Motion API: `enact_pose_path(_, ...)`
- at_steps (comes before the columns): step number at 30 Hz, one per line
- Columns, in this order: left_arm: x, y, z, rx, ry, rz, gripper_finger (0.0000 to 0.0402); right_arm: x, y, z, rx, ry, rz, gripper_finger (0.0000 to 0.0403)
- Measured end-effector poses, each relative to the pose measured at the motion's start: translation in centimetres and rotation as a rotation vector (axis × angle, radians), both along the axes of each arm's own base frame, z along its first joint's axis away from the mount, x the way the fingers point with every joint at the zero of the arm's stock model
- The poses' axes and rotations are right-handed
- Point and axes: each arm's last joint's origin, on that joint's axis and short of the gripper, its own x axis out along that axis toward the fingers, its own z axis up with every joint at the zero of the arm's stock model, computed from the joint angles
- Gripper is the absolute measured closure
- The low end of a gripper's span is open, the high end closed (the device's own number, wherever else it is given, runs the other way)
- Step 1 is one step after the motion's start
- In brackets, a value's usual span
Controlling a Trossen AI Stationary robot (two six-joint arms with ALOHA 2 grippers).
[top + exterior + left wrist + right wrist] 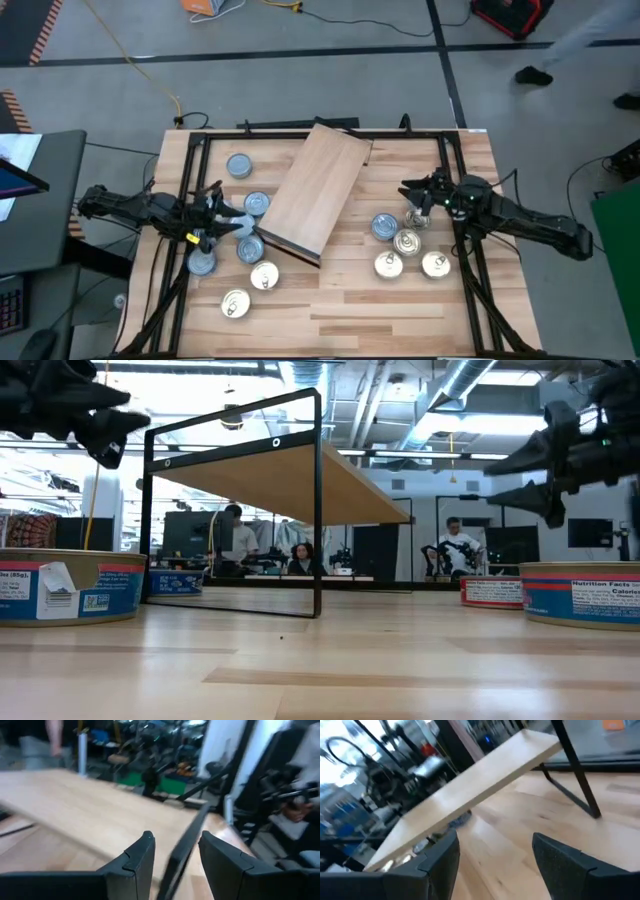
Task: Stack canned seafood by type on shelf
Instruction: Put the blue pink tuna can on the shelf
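Cans: your left pincer [212, 218], fingers apart and empty, hangs above the left tins [256, 204] (nearest arm).
Shelf: shelf [316, 186] lies just beside.

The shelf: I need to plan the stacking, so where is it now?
In the high view the shelf stands mid-table, angled, between the left cluster of cans and the right cluster.

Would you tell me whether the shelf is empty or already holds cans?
Empty: the shelf has a bare top in the high view; the cans sit on the tabletop.
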Motion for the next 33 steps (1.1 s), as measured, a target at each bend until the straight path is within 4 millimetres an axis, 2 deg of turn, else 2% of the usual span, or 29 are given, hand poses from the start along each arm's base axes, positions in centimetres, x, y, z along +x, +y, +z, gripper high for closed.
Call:
enact_pose_path(6, 0.0, 0.0, 0.8, -0.066, 0.068, 0.014, 0.0253, 2.2, -0.5, 3.7, -0.046, 0.244, 0.014, 0.0129)
enact_pose_path(10, 0.2, 0.0, 1.5, -0.150, 0.061, 0.013, 0.0253, 4.0, -1.0, 5.0, -0.012, 0.448, 0.045, 0.0129)
enact_pose_path(16, 0.4, -0.1, 1.8, -0.198, 0.060, 0.011, 0.0253, 7.9, -1.0, 5.1, 0.056, 0.691, 0.151, 0.0129)
enact_pose_path(21, 0.6, 0.1, 1.6, -0.140, 0.073, 0.095, 0.0253, 10.9, -1.6, 6.0, 0.081, 0.846, 0.260, 0.0129)
enact_pose_path(24, 0.7, 0.3, 1.5, -0.106, 0.081, 0.163, 0.0253, 12.0, -2.5, 6.7, 0.063, 0.968, 0.315, 0.0129)
enact_pose_path(27, 0.7, 0.3, 1.2, -0.141, 0.109, 0.171, 0.0253, 12.9, -3.4, 7.3, 0.067, 1.018, 0.320, 0.0129)
enact_pose_path(33, 0.6, 0.3, 0.8, -0.248, 0.144, 0.175, 0.0253, 13.5, -3.9, 6.8, 0.049, 1.054, 0.344, 0.0129)
